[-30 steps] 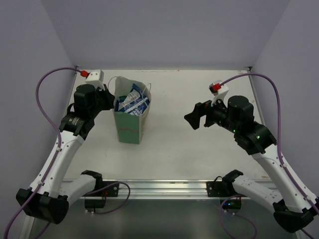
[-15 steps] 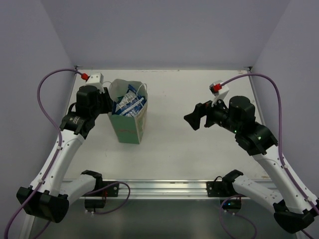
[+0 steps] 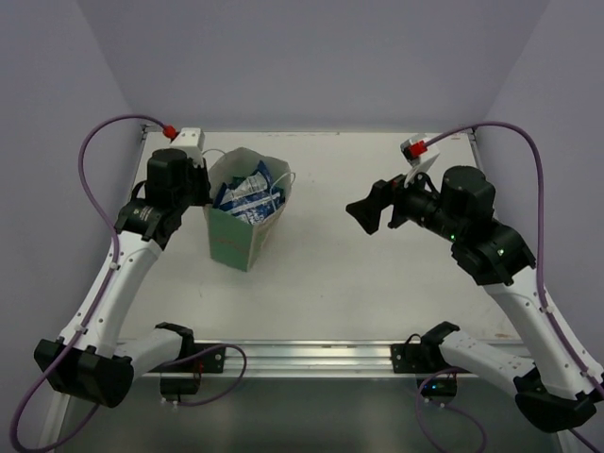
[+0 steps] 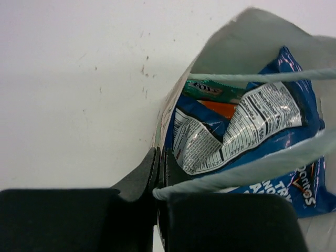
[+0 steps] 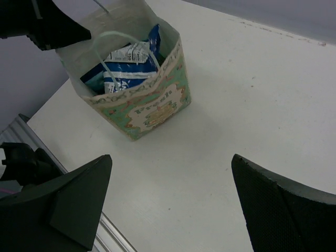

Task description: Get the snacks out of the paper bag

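The green paper bag (image 3: 238, 238) stands at the table's left, tilted, its mouth open. My left gripper (image 3: 201, 192) is shut on the bag's left rim; in the left wrist view its fingers (image 4: 152, 168) pinch the bag wall (image 4: 226, 47). Inside lie blue-and-white snack packets (image 3: 247, 192), also seen in the left wrist view (image 4: 247, 126), over an orange packet (image 4: 218, 108) and a teal-green one (image 4: 210, 89). My right gripper (image 3: 368, 215) is open and empty, in the air to the right of the bag (image 5: 152, 110), well apart from it.
Thin pale loop handles (image 4: 262, 76) cross the bag's mouth. An aluminium rail (image 3: 311, 357) runs along the near table edge. Purple walls close in the left, back and right sides. Bare table (image 3: 330, 274) lies between bag and right gripper.
My left gripper has closed on the bag's rim; the bag has turned and tilted. The right gripper has risen slightly and stays open.
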`<state>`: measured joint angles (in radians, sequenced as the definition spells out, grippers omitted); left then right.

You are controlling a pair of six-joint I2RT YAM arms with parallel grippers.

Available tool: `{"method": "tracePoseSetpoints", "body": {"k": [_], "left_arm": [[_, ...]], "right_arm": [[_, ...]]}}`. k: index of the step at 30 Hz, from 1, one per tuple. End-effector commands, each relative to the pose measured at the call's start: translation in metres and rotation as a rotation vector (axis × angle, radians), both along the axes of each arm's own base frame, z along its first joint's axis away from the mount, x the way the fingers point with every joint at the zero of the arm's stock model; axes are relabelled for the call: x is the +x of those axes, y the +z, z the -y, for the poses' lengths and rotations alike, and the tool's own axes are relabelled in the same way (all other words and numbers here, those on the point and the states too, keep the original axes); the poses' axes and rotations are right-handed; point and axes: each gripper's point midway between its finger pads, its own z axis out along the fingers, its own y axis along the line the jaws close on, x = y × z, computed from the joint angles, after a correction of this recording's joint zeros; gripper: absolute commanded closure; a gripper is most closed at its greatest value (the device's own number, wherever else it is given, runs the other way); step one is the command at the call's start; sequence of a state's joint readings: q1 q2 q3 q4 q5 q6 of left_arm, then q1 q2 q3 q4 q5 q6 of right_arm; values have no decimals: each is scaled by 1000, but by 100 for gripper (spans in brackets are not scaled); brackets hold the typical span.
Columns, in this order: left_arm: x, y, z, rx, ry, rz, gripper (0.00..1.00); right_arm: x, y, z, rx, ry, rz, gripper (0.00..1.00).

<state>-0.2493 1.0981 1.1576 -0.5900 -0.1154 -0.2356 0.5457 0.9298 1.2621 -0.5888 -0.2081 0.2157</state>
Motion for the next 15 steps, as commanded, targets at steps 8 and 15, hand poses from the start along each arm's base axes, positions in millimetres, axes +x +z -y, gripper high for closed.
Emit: {"method": "tracePoseSetpoints", "body": {"k": [8,15], "left_arm": [[37,125,38,168,-348,440,100],[16,92,54,133,-469,393,100]], "right_arm": [[2,60,-59,-31,145,148,1],[-18,43,-138,-104,428,316,1]]}}
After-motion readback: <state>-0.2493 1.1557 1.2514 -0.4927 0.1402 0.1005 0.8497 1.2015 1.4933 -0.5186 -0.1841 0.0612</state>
